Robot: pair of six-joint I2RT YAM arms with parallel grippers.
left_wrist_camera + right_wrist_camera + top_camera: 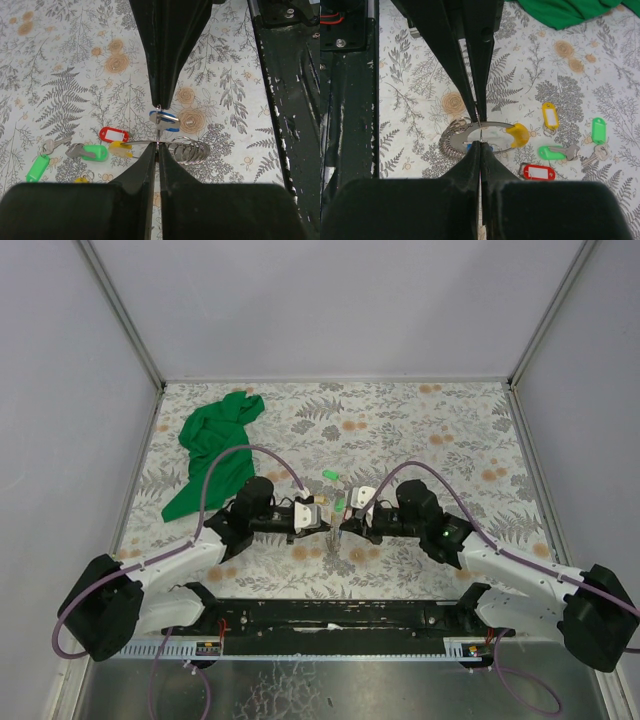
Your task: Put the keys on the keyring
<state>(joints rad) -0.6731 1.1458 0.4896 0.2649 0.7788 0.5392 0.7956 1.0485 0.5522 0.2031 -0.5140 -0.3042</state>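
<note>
Both grippers meet over the table's near middle. My left gripper (pixel 325 523) (pixel 158 148) is shut on the keyring (pixel 140 143) (pixel 495 123), a thin silver ring with a yellow cap (pixel 517 135) and a bunch of small rings (pixel 451 142) threaded on it. My right gripper (pixel 344 520) (pixel 480 143) is shut on the thin ring of the blue-tagged key (pixel 165 120), holding it against the keyring. Loose keys lie beside them on the table: a red tag (pixel 113 134) (pixel 539 173), a green tag with its key (pixel 95 152) (pixel 551 152), another green tag (pixel 37 167) (pixel 598 130) and a yellow tag (pixel 549 115).
A green cloth (pixel 215 445) lies crumpled at the far left of the flowered tablecloth (pixel 420 430). The black base rail (pixel 330 615) runs along the near edge. Grey walls close in the table on three sides.
</note>
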